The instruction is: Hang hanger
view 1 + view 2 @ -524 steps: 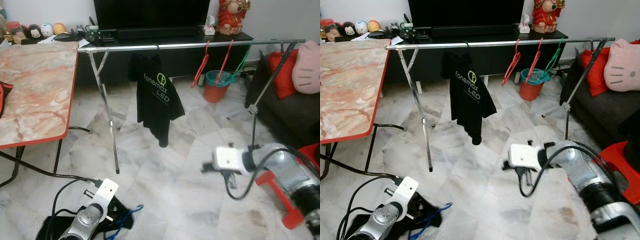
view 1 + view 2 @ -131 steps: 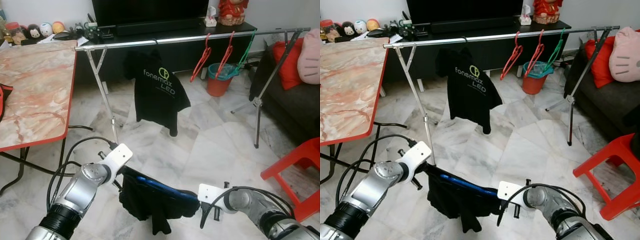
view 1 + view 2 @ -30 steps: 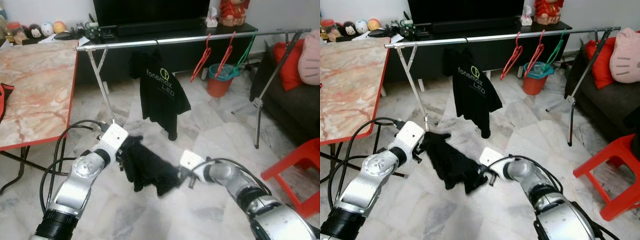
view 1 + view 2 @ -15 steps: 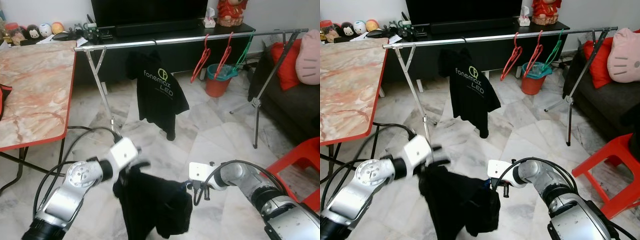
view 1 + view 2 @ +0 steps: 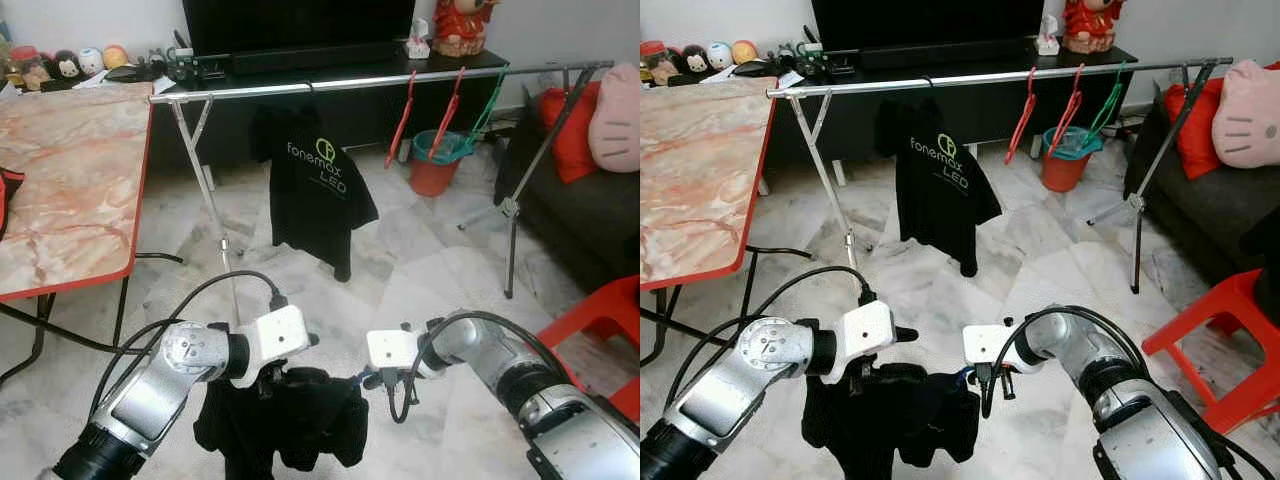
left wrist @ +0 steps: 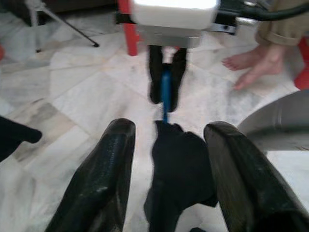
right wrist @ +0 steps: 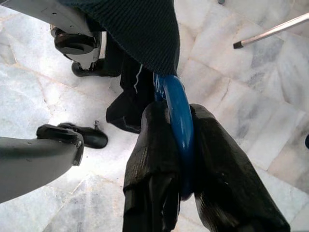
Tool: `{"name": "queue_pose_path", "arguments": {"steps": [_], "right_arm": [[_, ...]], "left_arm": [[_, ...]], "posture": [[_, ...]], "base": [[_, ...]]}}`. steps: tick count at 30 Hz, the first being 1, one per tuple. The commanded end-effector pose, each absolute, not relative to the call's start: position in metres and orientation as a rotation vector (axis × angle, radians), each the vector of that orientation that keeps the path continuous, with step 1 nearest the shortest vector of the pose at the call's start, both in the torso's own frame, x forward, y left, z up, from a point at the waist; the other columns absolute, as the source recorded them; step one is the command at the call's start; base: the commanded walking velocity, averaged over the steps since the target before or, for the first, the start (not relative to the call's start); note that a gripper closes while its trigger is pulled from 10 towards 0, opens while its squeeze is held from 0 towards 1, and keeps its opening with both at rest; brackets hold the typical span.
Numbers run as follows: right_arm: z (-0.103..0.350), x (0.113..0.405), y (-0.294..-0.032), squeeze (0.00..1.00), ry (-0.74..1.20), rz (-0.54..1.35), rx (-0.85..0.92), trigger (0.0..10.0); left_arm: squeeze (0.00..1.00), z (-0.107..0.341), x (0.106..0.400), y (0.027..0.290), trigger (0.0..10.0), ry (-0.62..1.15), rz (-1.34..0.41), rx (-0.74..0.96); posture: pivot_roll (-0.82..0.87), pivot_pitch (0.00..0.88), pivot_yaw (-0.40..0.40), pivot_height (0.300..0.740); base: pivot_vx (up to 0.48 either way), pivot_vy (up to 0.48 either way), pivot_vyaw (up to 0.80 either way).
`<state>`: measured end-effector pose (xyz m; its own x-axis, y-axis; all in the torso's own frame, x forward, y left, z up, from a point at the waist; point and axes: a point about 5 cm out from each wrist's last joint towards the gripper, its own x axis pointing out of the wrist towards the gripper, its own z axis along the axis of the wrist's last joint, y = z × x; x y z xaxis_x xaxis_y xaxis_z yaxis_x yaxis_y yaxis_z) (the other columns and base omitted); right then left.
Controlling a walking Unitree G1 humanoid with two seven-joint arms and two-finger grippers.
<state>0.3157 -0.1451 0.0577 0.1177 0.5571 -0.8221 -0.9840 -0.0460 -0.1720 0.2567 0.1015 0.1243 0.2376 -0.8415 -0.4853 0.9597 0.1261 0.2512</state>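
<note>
A black garment (image 5: 285, 418) on a blue hanger (image 7: 174, 108) hangs bunched low over the floor between my two grippers. My right gripper (image 5: 370, 380) is shut on the blue hanger's end, seen close in the right wrist view. My left gripper (image 6: 166, 169) faces it from the left with its fingers (image 6: 104, 179) spread wide; the garment (image 6: 181, 176) lies between them, unpinched. Farther off, a silver clothes rail (image 5: 400, 80) carries a black printed T-shirt (image 5: 320, 190), two red hangers (image 5: 402, 125) and a green hanger (image 5: 487, 100).
A marble-topped table with a red rim (image 5: 70, 180) stands at the left, with black metal legs below it. An orange bucket (image 5: 435, 170), a dark sofa (image 5: 590, 210) and a red stool (image 5: 600, 320) are at the right. A person's bare feet (image 6: 251, 63) stand nearby.
My left gripper has swung right, closer to the right gripper, and its fingers now stand apart. The garment hangs bunched lower between the two grippers.
</note>
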Motion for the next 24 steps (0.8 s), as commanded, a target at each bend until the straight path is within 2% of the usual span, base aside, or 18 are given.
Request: {"name": "queue_pose_path", "arguments": {"steps": [1, 5, 8, 21, 22, 23, 24], "right_arm": [[0.076, 0.326, -0.133, 0.00, 0.533, 1.408, -0.926, 0.0], [0.080, 0.328, -0.133, 0.00, 0.524, 1.417, -0.953, 0.0], [0.086, 0.331, -0.131, 0.00, 0.516, 1.426, -0.975, 0.0], [0.103, 0.337, -0.120, 0.00, 0.458, 1.457, -0.987, 0.0], [0.103, 0.337, -0.120, 0.00, 0.456, 1.461, -0.988, 0.0], [0.104, 0.337, -0.119, 0.00, 0.452, 1.466, -0.991, 0.0], [0.105, 0.337, -0.119, 0.00, 0.449, 1.469, -0.992, 0.0]], "left_arm": [[1.00, 0.125, 0.254, 0.099, 10.0, 0.270, -1.379, 0.638], [1.00, 0.123, 0.252, 0.100, 10.0, 0.302, -1.409, 0.670], [1.00, 0.118, 0.255, 0.102, 10.0, 0.317, -1.400, 0.761], [1.00, 0.117, 0.265, 0.091, 10.0, 0.295, -1.354, 0.808], [0.62, 0.117, 0.266, 0.091, 10.0, 0.298, -1.351, 0.820], [0.00, 0.115, 0.266, 0.091, 10.0, 0.306, -1.348, 0.831], [0.00, 0.114, 0.267, 0.091, 10.0, 0.311, -1.344, 0.843]], "posture": [[0.03, 0.000, -0.035, 0.740], [0.03, 0.000, -0.035, 0.740], [0.03, 0.000, -0.034, 0.740], [0.03, 0.000, -0.035, 0.740], [0.03, 0.000, -0.035, 0.740], [0.03, 0.000, -0.035, 0.740], [0.03, 0.000, -0.035, 0.740]], "base": [[0.000, 0.000, 0.00], [0.000, 0.000, 0.00], [0.000, 0.000, 0.00], [0.000, 0.000, 0.00], [0.000, 0.000, 0.00], [0.000, 0.000, 0.00], [0.000, 0.000, 0.00]]}}
